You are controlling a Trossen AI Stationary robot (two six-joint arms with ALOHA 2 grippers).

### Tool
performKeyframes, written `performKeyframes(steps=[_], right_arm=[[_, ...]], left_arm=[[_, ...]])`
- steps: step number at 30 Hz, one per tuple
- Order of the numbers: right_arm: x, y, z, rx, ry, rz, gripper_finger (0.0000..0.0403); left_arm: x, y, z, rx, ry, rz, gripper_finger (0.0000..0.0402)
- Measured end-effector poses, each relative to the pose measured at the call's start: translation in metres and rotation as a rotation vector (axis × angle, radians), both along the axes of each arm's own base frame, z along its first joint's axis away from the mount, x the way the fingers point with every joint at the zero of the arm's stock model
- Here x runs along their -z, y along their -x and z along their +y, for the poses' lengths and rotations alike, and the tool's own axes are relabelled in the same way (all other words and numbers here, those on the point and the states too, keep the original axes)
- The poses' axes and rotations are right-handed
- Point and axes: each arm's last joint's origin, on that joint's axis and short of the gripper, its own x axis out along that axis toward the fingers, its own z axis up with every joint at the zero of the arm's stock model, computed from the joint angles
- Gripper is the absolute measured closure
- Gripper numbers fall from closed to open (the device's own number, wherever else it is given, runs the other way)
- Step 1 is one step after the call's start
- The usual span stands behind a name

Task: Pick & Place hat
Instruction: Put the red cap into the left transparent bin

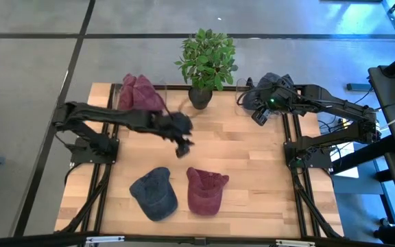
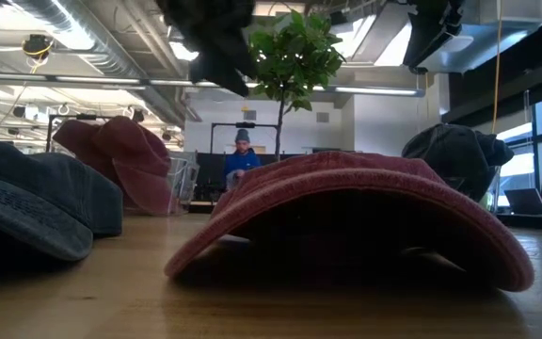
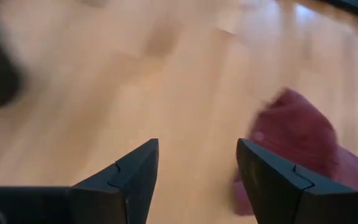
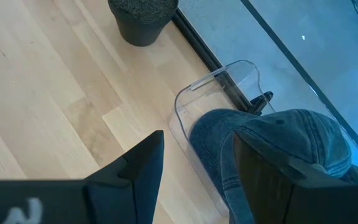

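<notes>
A wooden table [image 1: 252,158] carries a potted plant [image 1: 206,62]; a red hat [image 1: 206,191] and a blue hat [image 1: 154,193] lie near its front edge; the left gripper [image 1: 182,142] hovers above mid-table, fingers apart and empty; the right gripper [image 1: 258,113], fingers apart, hangs beside a grey-blue hat [image 4: 272,140] on a clear stand; only the low view shows a distant person [image 2: 242,158]; no writing is legible.

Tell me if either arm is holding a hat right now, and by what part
Neither. The left gripper hangs open over bare table, the right gripper open beside the blue hat on the clear stand, jaws empty.
</notes>
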Motion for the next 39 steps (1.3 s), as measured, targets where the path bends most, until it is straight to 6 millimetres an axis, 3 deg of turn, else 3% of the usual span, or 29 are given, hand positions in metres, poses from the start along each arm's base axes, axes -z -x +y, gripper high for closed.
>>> performKeyframes(steps=[10,20,31,39], right_arm=[[0.0,0.0,0.0,-0.003,0.001,0.002,0.021],[0.0,0.0,0.0,-0.02,0.009,0.014,0.021],[0.0,0.0,0.0,-0.018,0.009,0.013,0.021],[0.0,0.0,0.0,-0.018,0.009,0.013,0.021]], left_arm=[[0.073,-0.067,-0.041,0.2,0.06,-0.071,0.0169],[0.139,-0.083,-0.064,0.299,0.078,0.052,0.0175],[0.158,-0.082,-0.083,0.411,-0.086,0.091,0.0196],[0.158,-0.081,-0.084,0.376,-0.076,0.104,0.0276]])
